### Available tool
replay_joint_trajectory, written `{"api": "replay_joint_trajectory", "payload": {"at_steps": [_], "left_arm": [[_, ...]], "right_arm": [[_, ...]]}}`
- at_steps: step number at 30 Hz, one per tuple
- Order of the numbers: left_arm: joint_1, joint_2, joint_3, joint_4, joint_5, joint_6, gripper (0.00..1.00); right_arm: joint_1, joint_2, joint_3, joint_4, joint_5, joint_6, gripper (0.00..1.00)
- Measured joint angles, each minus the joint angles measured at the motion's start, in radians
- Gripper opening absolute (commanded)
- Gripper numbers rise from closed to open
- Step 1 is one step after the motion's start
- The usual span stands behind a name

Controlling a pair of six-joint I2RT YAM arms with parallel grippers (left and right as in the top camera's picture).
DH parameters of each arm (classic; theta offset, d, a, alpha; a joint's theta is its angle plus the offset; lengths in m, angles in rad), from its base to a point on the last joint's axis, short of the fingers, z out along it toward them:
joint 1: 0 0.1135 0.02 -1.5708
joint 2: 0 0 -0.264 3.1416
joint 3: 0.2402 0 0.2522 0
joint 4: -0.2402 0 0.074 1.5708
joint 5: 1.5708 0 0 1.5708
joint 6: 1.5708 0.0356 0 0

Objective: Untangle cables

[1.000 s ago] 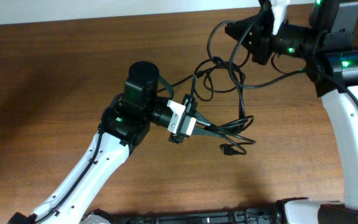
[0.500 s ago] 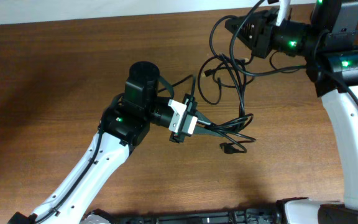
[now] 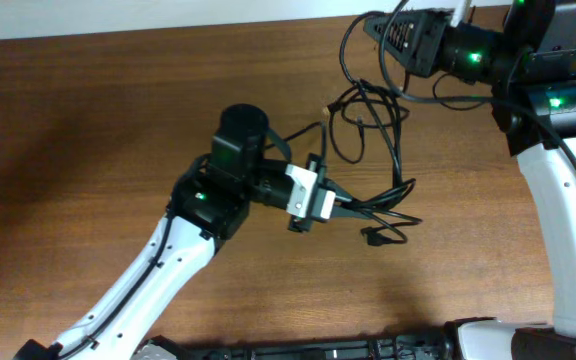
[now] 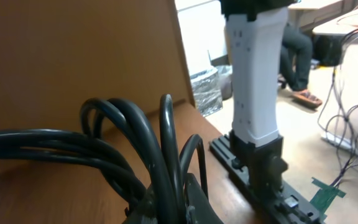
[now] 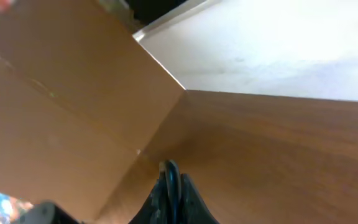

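Left fingers [image 3: 338,201] pinch cables [image 3: 388,203]; right fingers [image 3: 376,27] pinch far end; tangle stretched lengthwise between.

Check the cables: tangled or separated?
Tangled. Overhead, the cables loop across one another in one connected bunch between the left gripper and right gripper, both shut on strands.

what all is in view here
cables: a few, exact count unclear, black, tangled right of the table's centre, strung between both grippers
table: one, brown wood, under everything
white surface: one, beyond the table's far edge
left arm: one, white and black, from lower left
right arm: one, white and black, right edge
left gripper: one, shut on cables, mid-table
right gripper: one, black, shut on cables, top right
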Motion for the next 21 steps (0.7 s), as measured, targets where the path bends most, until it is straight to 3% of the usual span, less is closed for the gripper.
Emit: {"api": "replay_joint_trajectory", "payload": {"at_steps": [6,21], "left_arm": [[-0.036,0.000,0.000,0.022,-0.088,0.003,0.00],[-0.036,0.000,0.000,0.025,-0.110,0.003,0.00]], "right_arm": [[0.000,0.000,0.000,-0.018,0.057,0.079,0.04],[0.000,0.000,0.000,-0.065,0.191,0.328,0.06]]}}
